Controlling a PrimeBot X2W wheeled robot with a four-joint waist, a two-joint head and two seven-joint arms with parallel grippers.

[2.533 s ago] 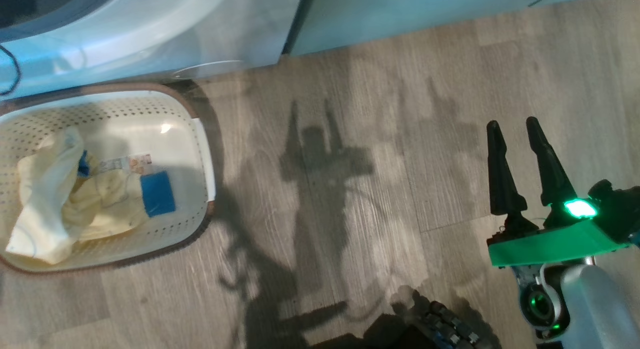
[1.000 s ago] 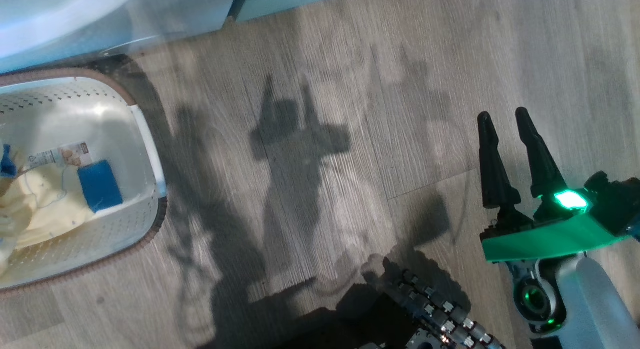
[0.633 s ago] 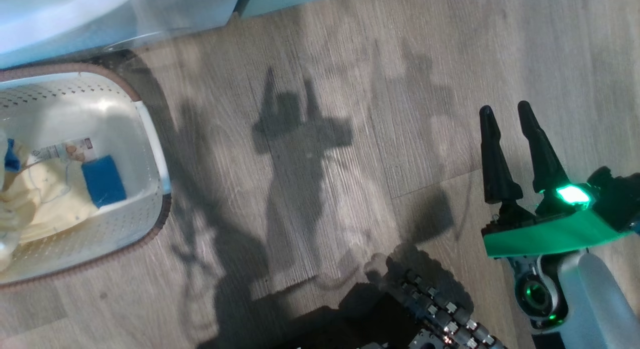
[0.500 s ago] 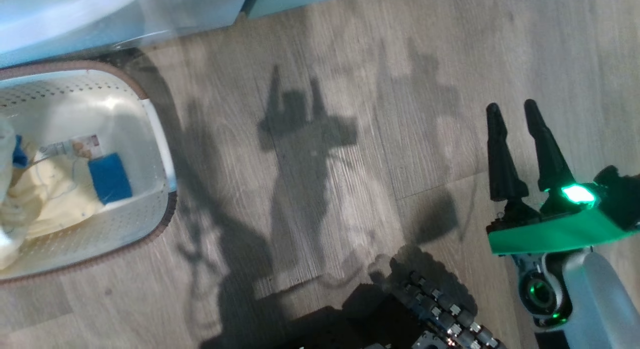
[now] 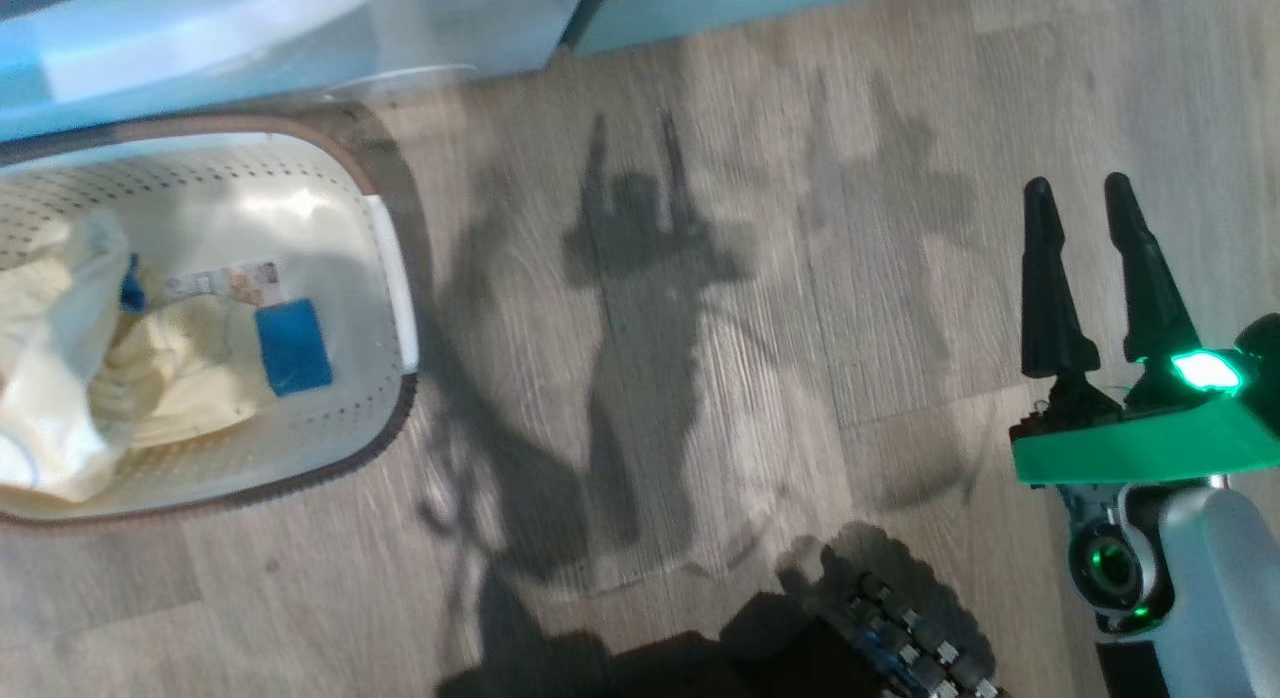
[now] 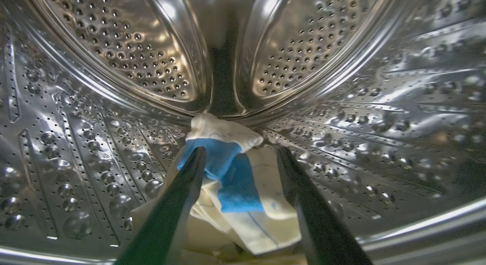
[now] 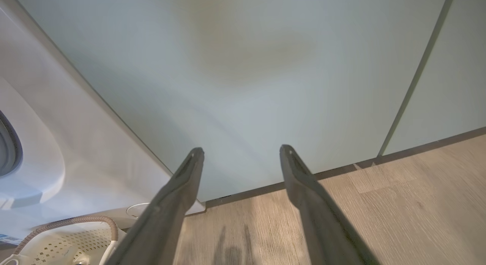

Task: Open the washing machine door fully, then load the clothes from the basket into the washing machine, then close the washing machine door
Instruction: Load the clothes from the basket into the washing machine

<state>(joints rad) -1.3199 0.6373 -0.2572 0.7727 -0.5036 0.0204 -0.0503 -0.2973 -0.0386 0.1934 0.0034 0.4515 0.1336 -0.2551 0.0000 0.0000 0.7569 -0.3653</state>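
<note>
In the left wrist view my left gripper (image 6: pixel 241 150) is inside the washing machine's steel drum (image 6: pixel 114 48), open. A cream garment with a blue patch (image 6: pixel 243 193) lies on the drum floor between and just beyond its spread fingers. The basket (image 5: pixel 405 408) stands on the floor at the left of the head view, below the washing machine (image 5: pixel 250 38). More pale yellow clothes (image 5: pixel 170 378) and a blue patch (image 5: pixel 293 346) lie in it. My right gripper (image 5: pixel 1078 188) hangs open over bare floor at the right, holding nothing. The washing machine door is out of view.
Pale green cabinets (image 7: pixel 246 67) stand to the right of the washing machine (image 7: pixel 57 124). Wood-look floor (image 5: pixel 700 328) stretches between the basket and my right arm. My dark base (image 5: pixel 880 638) sits at the bottom edge. The basket's rim (image 7: pixel 72 221) shows at the right wrist view's lower left.
The head camera has swung, so more of the basket shows now. My left gripper has stayed open. The right gripper keeps its pose.
</note>
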